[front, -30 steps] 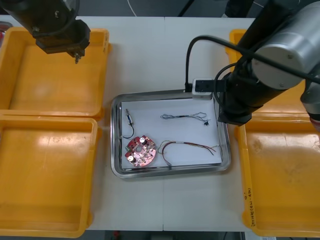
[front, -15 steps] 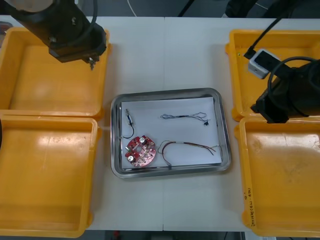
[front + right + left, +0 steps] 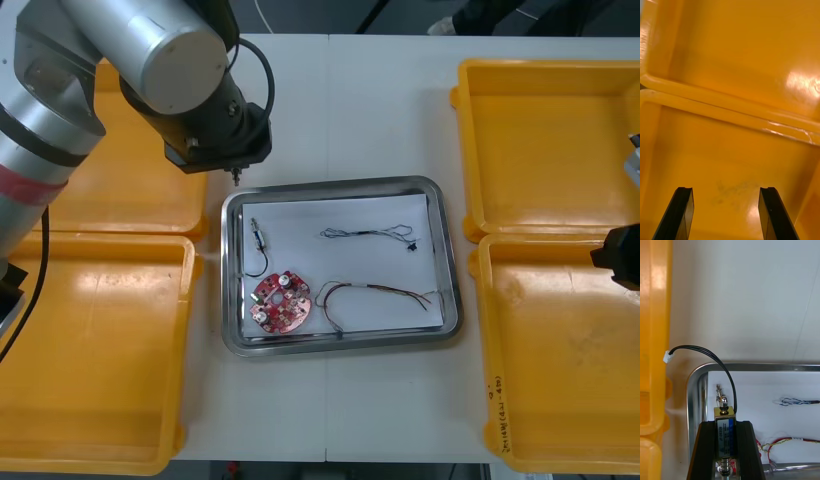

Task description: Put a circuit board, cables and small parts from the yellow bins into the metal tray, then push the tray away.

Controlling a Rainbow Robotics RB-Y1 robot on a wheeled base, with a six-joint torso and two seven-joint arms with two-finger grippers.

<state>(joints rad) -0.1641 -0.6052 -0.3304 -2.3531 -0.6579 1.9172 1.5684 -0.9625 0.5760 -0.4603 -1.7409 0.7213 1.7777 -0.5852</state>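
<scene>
The tray (image 3: 335, 187) sits mid-table (image 3: 330, 100). The far left bin (image 3: 100, 185) and near left bin (image 3: 90, 340) line the left edge. The far right bin (image 3: 540, 150) and near right bin (image 3: 560, 350) line the right edge.

In the tray, a part (image 3: 258, 238) lies by the left wall and the board (image 3: 280, 302) in the near-left corner. The far cable (image 3: 368, 233) lies behind the near cable (image 3: 375, 292).

The left gripper (image 3: 236, 176) hangs just beyond the tray's far-left corner, with a held part (image 3: 725, 427) between its fingers. The right gripper (image 3: 725, 193) is above the near right bin, close to where it meets the far right bin.
</scene>
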